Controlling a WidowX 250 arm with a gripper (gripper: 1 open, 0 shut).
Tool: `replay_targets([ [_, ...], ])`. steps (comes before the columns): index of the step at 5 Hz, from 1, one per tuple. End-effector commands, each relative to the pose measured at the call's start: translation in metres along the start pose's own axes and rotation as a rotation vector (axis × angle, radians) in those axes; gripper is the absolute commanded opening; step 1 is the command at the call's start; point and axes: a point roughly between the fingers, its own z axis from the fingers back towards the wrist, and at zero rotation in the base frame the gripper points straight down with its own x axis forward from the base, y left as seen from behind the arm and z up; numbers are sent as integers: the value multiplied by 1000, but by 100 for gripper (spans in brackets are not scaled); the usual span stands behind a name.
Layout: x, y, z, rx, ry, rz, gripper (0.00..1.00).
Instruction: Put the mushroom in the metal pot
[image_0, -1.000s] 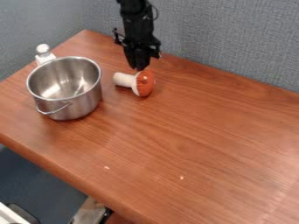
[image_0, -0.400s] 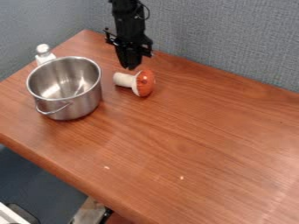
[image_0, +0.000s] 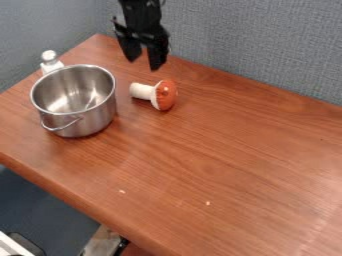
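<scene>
Camera view, jaws: the gripper (image_0: 143, 58) hangs above the far edge of the counter (image_0: 227, 150), pointing down, its two fingers spread wide with nothing between them.

Camera view, mushroom: the mushroom (image_0: 156, 93) lies on its side on the counter, cream stem toward the pot, orange-red cap away from it. It sits below and slightly in front of the open jaws, apart from them. Lying flat, it seems to offer the stem or the cap's sides as the places to pinch.

Camera view, pot: the metal pot (image_0: 74, 98) stands upright near the counter's left corner, mouth open and empty inside, wire handle hanging at its front. It is just beside the mushroom but not touching it, so the carry looks short.

Camera view, bottle: a small white bottle (image_0: 51, 63) stands behind the pot, clear of the path between mushroom and pot.

Camera view, task state: the mushroom is not yet in the pot; a grasp probably comes first.
</scene>
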Motion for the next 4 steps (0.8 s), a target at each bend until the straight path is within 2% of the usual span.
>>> replay_targets([
  [1,1,-7,-3,21,-52,-60,100],
  [3,-1,-18,-51,8,-46,-147,100],
  [4,4,-18,-71,-15,0,-139,100],
])
